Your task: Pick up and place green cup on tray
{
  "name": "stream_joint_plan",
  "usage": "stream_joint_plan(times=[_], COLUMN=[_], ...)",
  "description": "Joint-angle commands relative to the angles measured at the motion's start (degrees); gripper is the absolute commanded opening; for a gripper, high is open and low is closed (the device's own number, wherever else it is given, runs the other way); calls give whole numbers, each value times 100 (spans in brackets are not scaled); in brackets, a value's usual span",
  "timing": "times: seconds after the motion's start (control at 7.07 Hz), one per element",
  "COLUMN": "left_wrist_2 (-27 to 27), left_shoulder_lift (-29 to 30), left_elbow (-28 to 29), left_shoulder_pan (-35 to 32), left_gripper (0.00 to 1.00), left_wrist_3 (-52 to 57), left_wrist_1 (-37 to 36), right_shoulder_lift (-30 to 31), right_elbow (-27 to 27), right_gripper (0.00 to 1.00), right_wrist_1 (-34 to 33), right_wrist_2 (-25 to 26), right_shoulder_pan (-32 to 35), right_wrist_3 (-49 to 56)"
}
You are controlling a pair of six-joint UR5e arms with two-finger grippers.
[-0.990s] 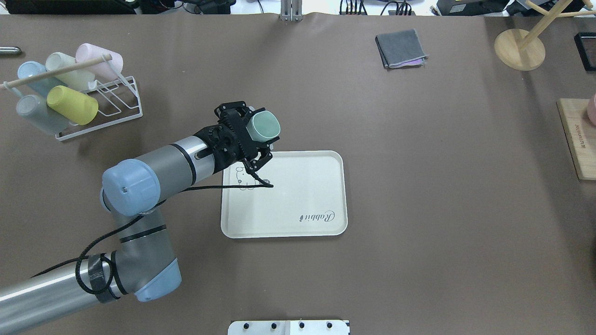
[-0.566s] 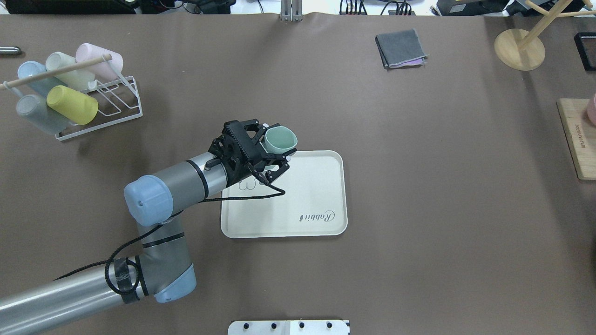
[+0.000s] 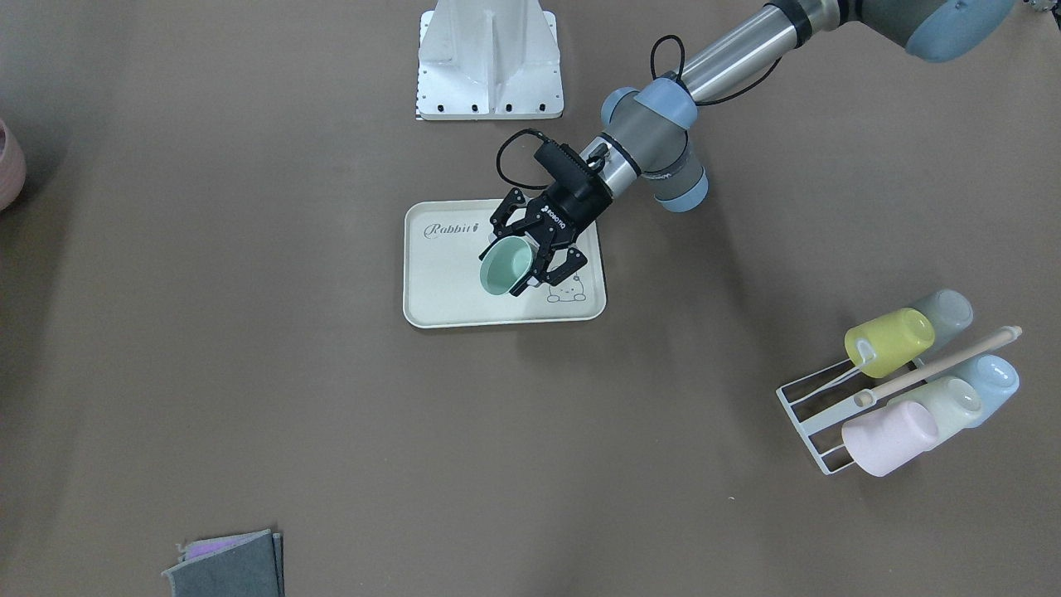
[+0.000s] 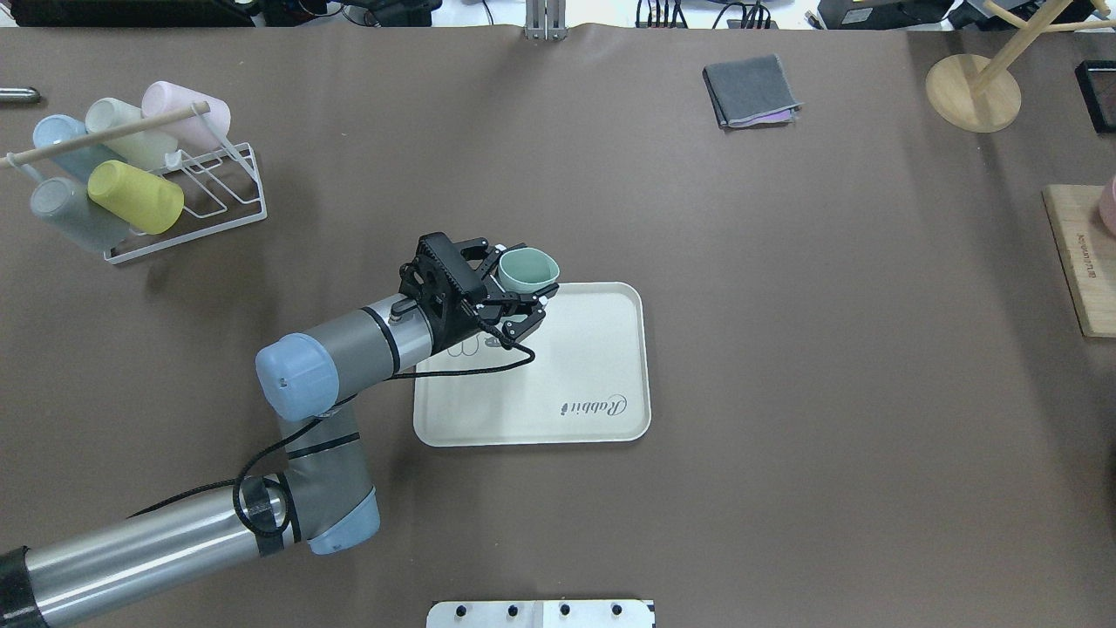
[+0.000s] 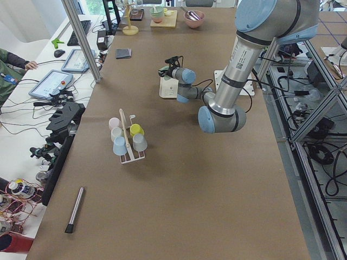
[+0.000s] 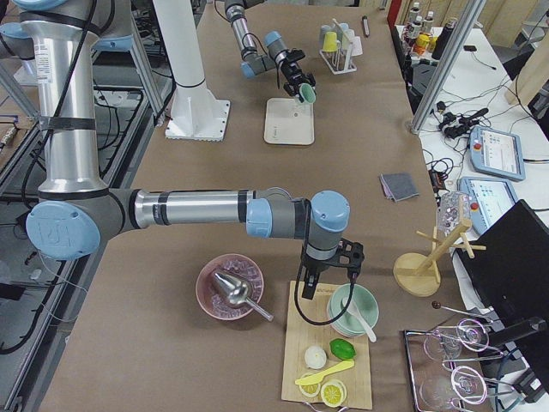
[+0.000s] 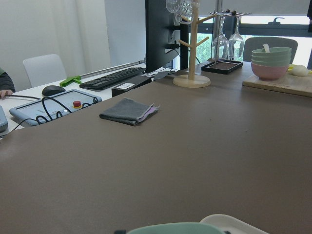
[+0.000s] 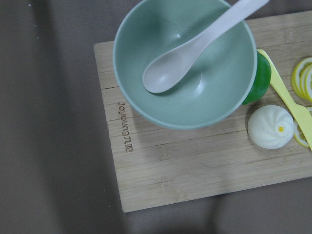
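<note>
My left gripper (image 4: 520, 292) is shut on the green cup (image 4: 528, 268), a mint tumbler held mouth-up and slightly tilted. It hangs over the middle of the far side of the cream tray (image 4: 575, 366) with the "Rabbit" script. In the front-facing view the cup (image 3: 504, 269) sits between the fingers of the left gripper (image 3: 520, 264), above the tray (image 3: 443, 286) near the bunny drawing. The cup's rim (image 7: 175, 228) shows at the bottom of the left wrist view. My right gripper (image 6: 330, 276) hovers over a wooden board far to the right; it is open.
A white wire rack (image 4: 187, 209) with several pastel cups, one yellow-green (image 4: 135, 196), stands far left. A folded grey cloth (image 4: 750, 90) and a wooden stand base (image 4: 972, 92) lie at the back right. The wooden board (image 8: 195, 165) bears a green bowl (image 8: 185, 63) with a spoon.
My left gripper has moved right and toward the tray with the green cup, and the cup has turned more mouth-up. It now hangs over the middle of the tray's far side.
</note>
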State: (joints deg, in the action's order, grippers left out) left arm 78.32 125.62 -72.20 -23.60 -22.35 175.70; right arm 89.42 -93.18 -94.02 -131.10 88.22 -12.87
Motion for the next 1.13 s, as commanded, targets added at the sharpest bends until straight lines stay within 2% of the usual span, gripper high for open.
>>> stream_joint_plan(times=[0.0,0.14,0.71,0.99], left_wrist_2=[25,34,806,1009], left_shoulder_lift=[182,182,226,226], left_elbow=[259,259,312,329], left_shoulder_pan=[92,127,163,172], left_gripper=[23,26,30,32], left_wrist_3=[37,211,888,1091], left_wrist_1=[43,43,235,245], right_shoulder_lift=[-12,-38,14,-47], right_elbow=[-77,-86,-139,-139], right_gripper=[100,100,100,100], right_wrist_1=[-20,-2,-20,7], right_wrist_2=[-30,-21,-65,-30], right_shoulder_pan=[-16,-16,-33,-51], right_wrist_3=[-5,-5,-5,-5])
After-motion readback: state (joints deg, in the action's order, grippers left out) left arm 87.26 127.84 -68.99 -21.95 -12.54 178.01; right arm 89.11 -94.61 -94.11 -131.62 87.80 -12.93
